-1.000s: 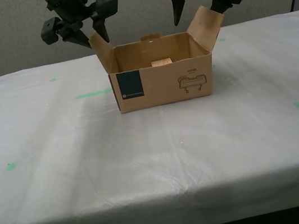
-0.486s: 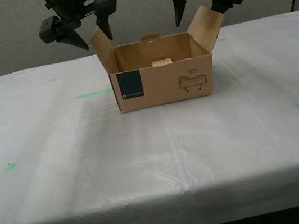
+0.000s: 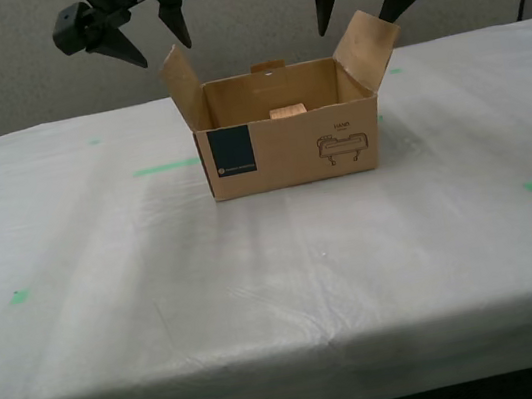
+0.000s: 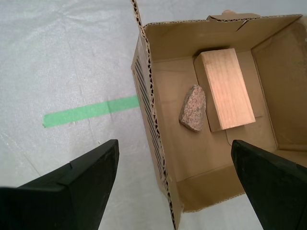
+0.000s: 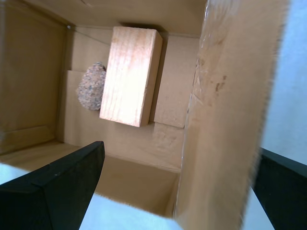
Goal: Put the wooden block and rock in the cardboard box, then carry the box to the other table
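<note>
Both claws have lifted up off the box flaps compared with a second ago; the cardboard box [image 3: 289, 150] itself hasn't budged. It sits toward the back of the counter [image 3: 259, 282], which is covered in wrinkly white-grey cloth. A green tape strip [image 3: 165, 167] lies just on the exterior view's left of the box, and there's a grey partition wall [image 3: 246, 10] behind.

The second claw [image 3: 163, 54] hangs over the side flap [image 3: 178, 77] on the exterior view's left. Its jaws are spread wide and point down, gripping nothing. The first claw [image 3: 355, 26] does the same over the other flap [image 3: 365, 47] on the exterior view's right, also wide apart and empty.

Inside the box, the wooden block [image 4: 226, 88] lies flat on the bottom with the rock [image 4: 193, 108] just beside it, looking like they touch. From the front only the top of the block peeks over the rim.
</note>
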